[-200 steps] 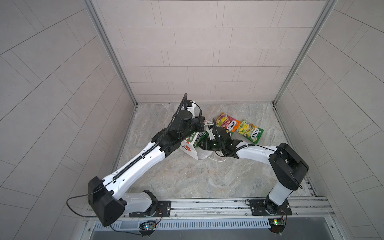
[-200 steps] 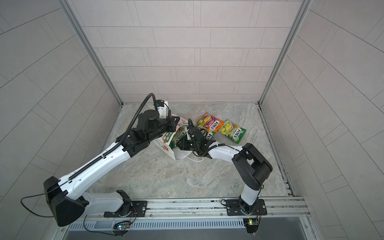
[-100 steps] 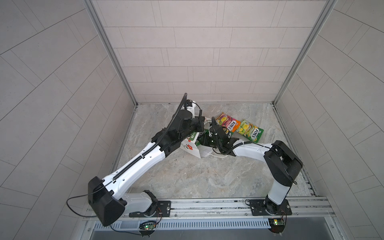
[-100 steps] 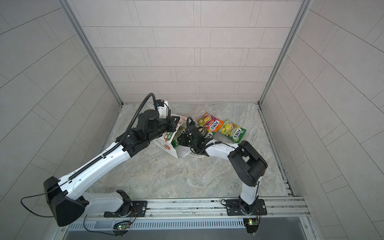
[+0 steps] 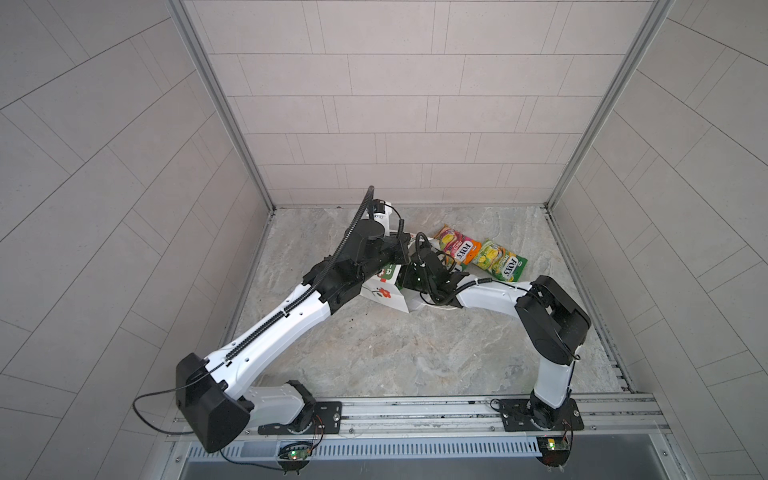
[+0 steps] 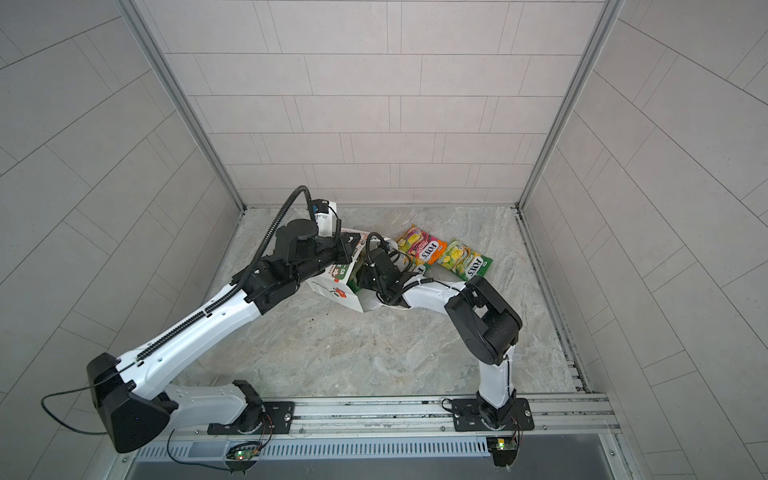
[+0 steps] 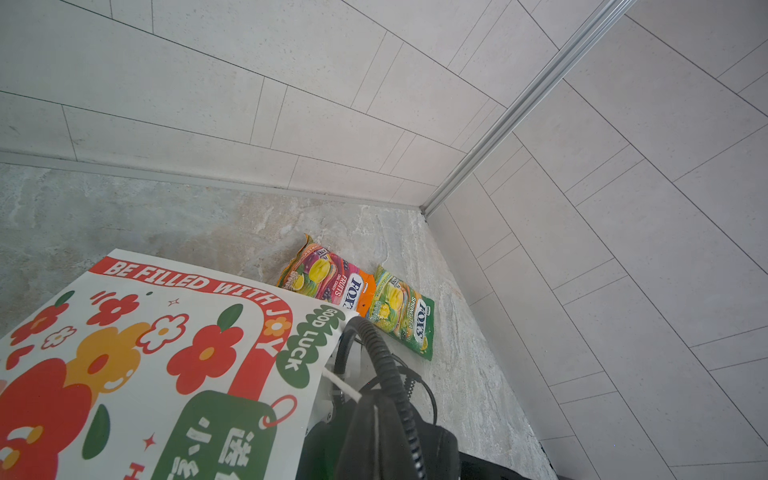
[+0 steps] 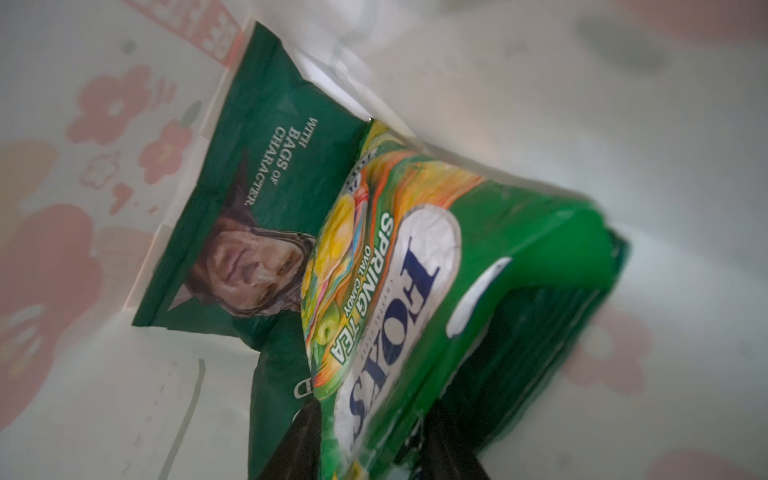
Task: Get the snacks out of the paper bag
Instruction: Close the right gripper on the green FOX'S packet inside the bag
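Note:
The white paper bag (image 5: 384,293) (image 6: 332,291) lies on its side, its flowered panel (image 7: 145,353) close to the left wrist camera. My left gripper (image 5: 402,251) (image 6: 347,249) is shut on the bag's upper rim at the mouth. My right gripper (image 5: 411,276) (image 8: 370,444) reaches inside the bag, shut on a green FOX'S pouch (image 8: 399,291). Behind it lies the dark green crisp bag (image 8: 249,199) with a face. An orange-pink pouch (image 5: 457,245) (image 7: 328,278) and a green-yellow pouch (image 5: 498,262) (image 7: 403,316) lie on the floor outside.
A further pouch (image 6: 417,269) peeks out beside the right wrist. The back wall (image 5: 395,124) and right wall (image 5: 665,208) stand close behind the snacks. Both arm bases sit on the front rail (image 5: 415,411). The right arm's black cable (image 7: 386,365) loops at the bag's mouth.
My right gripper has pushed further into the bag's mouth, toward the left arm, and its jaws have narrowed. The left gripper and the floor pouches have stayed put.

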You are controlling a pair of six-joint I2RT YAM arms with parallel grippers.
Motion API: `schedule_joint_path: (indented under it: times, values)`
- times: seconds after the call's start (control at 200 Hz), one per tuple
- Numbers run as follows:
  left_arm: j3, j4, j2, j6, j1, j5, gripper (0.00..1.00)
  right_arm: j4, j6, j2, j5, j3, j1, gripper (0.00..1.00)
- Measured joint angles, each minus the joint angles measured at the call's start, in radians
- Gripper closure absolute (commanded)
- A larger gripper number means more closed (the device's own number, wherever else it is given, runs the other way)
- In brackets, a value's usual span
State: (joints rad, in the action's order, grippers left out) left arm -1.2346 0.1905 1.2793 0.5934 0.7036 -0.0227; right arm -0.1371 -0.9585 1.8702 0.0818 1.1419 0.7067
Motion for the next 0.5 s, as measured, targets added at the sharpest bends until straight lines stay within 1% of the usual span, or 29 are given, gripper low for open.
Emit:
schedule_joint_path:
  times: [0.075, 0.155, 0.35, 0.5]
  values:
    - [0.0, 0.0, 0.0, 0.001, 0.0, 0.0, 1.0, 0.006, -0.008, 0.011, 0.0, 0.009, 0.0, 0.66]
    - [0.0, 0.0, 0.0, 0.001, 0.0, 0.0, 1.0, 0.008, -0.01, 0.02, 0.0, 0.02, 0.0, 0.73]
    - [0.0, 0.001, -0.001, -0.002, 0.0, 0.007, 1.0, 0.003, -0.003, 0.022, 0.01, 0.024, 0.0, 1.0]
    - [0.0, 0.007, -0.007, -0.006, 0.0, 0.029, 1.0, -0.026, 0.022, 0.019, 0.019, 0.005, 0.0, 1.0]
